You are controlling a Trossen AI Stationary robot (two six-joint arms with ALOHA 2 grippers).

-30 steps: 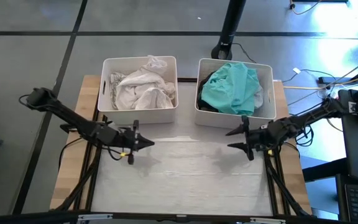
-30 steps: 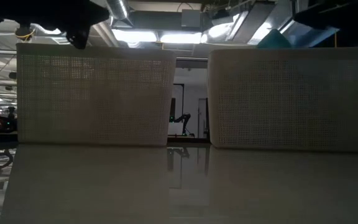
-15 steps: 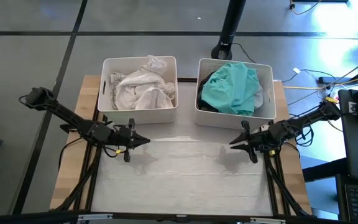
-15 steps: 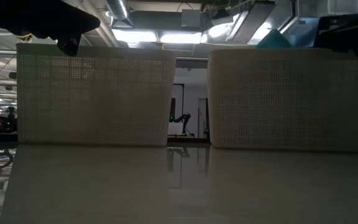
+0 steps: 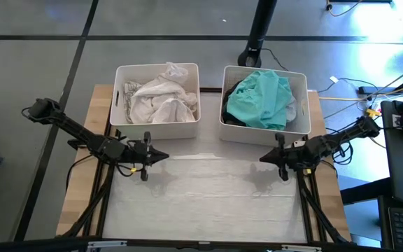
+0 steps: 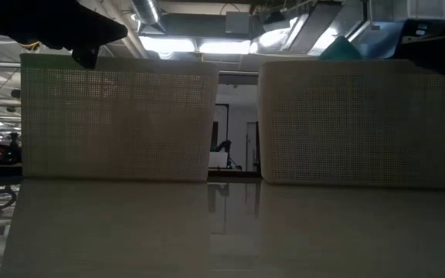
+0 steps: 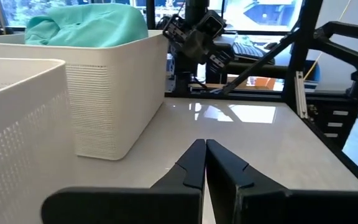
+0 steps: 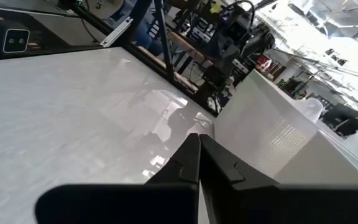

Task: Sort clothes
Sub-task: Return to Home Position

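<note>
White clothes (image 5: 158, 99) lie heaped in the left white bin (image 5: 117, 98). A teal-green garment (image 5: 259, 98) lies on top of darker clothes in the right white bin (image 5: 301, 78); its top also shows in the left wrist view as the teal-green garment (image 7: 89, 25). My left gripper (image 5: 165, 157) hovers shut over the table in front of the left bin, holding nothing. My right gripper (image 5: 262, 159) hovers shut in front of the right bin, likewise holding nothing. Both point toward the table's middle.
The two bins stand side by side at the table's far edge with a narrow gap between them. The pale tabletop (image 5: 208, 196) in front of them is bare. A dark stand base (image 5: 252, 52) sits on the floor behind the bins.
My right gripper has shut from about half open and drawn a little toward the table's right edge. My left gripper has drawn back slightly toward the table's left edge, still shut.
</note>
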